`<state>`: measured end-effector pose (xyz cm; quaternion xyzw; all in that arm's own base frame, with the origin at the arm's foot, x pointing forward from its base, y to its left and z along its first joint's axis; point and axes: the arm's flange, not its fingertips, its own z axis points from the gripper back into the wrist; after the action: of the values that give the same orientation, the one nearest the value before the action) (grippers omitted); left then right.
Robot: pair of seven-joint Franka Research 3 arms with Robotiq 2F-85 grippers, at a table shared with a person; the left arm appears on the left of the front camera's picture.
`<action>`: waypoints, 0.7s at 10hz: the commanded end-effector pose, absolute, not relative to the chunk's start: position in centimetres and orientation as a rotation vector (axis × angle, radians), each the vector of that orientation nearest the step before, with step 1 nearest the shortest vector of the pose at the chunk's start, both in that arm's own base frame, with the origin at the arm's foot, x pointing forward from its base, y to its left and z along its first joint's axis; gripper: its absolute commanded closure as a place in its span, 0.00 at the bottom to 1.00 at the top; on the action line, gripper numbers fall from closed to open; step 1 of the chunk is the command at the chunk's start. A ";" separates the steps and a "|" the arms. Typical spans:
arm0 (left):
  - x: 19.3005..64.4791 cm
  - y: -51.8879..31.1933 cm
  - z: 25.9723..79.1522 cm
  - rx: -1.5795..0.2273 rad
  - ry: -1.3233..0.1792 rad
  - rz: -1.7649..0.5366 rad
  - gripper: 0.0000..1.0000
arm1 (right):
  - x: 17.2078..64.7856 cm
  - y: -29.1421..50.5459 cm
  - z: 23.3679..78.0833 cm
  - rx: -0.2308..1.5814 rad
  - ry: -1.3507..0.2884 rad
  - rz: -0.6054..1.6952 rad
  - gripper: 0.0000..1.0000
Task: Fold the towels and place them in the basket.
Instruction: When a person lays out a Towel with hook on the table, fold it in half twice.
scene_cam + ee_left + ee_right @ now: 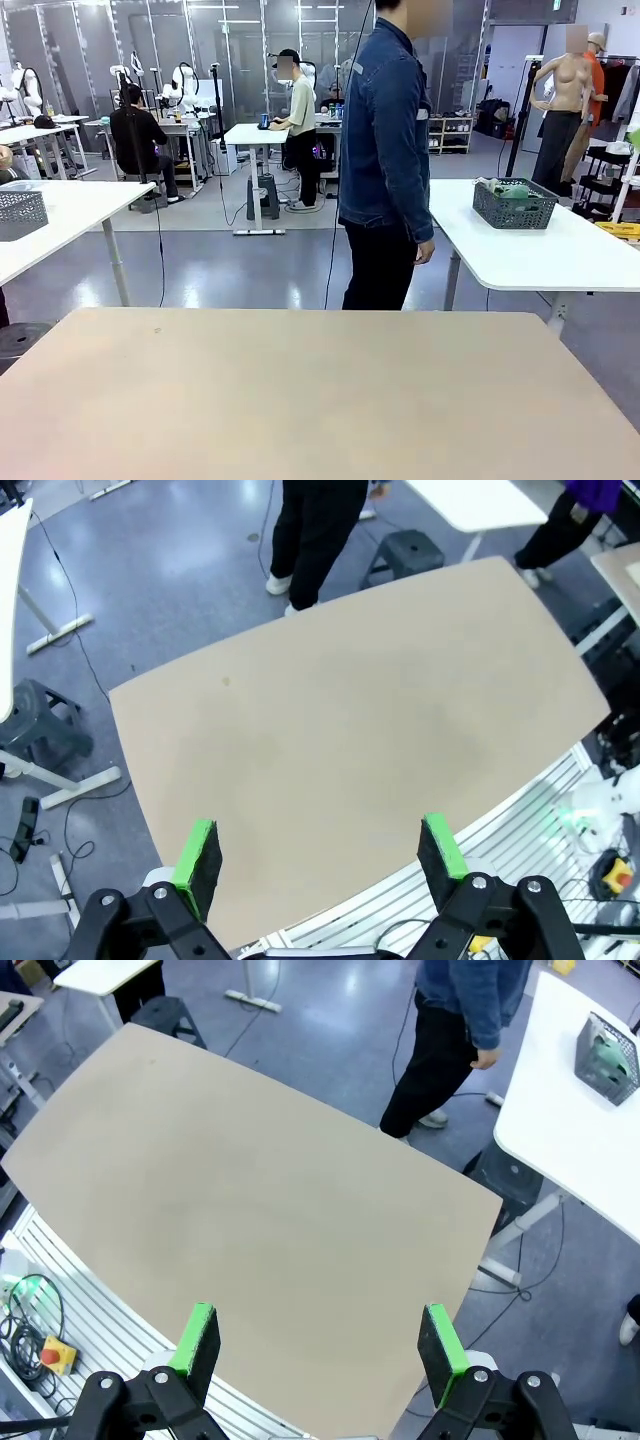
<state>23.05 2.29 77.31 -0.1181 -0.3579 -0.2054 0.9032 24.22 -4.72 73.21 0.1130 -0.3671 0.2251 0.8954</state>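
Nearest the wrist cameras, the left gripper (318, 830) hangs above the near edge of the table (300, 400) with its jaws spread wide and nothing between them. Its black linkage fingers end in flat green pads (197, 855). The right gripper (318, 1312) is in the same pose, jaws wide apart and holding nothing, with its green pads (443, 1340) over the same table's near edge.

The tabletop is a smooth, matte beige slab, rectangular with rounded corners. Below its near edge runs a white slatted frame (90, 1280), and beside that lies a small yellow box with a red button (50, 1355).

At the far side of the table stands a person (385, 150) in a dark blue denim jacket and black trousers, turned side-on with arms down.

Beyond the person, to the right, is a white table (560, 255) with a glossy top and rounded corners. On it sits the basket (515, 203), a dark charcoal mesh box with slightly flared sides and a solid rim. A mint-green towel (512, 191), soft and bunched, lies inside it and rises just above the rim. Whether a second, paler towel lies with it is too small to tell.

Far left, a paler grey mesh basket (20, 212) rests on another white table (75, 205).
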 end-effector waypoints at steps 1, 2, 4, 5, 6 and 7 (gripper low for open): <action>21.9 3.2 77.2 -0.275 -0.744 -0.436 0.00 | 23.4 -5.4 72.9 0.236 -0.760 0.456 0.00; 21.5 3.5 77.2 -0.270 -0.755 -0.425 0.00 | 23.0 -5.7 72.9 0.237 -0.766 0.452 0.00; 21.5 3.9 77.0 -0.277 -0.757 -0.416 0.00 | 22.8 -5.9 72.9 0.232 -0.771 0.439 0.00; 21.7 4.0 76.7 -0.281 -0.750 -0.415 0.00 | 22.9 -5.8 72.6 0.232 -0.761 0.451 0.00; 21.3 4.0 77.6 -0.254 -0.766 -0.398 0.00 | 23.0 -5.8 73.4 0.224 -0.771 0.435 0.00; 21.3 4.0 77.6 -0.254 -0.766 -0.398 0.00 | 23.0 -5.8 73.4 0.224 -0.771 0.435 0.00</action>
<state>21.45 4.02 77.24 -0.1222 -0.3671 -0.1895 0.9024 22.98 -5.82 73.39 0.1076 -0.3720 0.2094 0.8979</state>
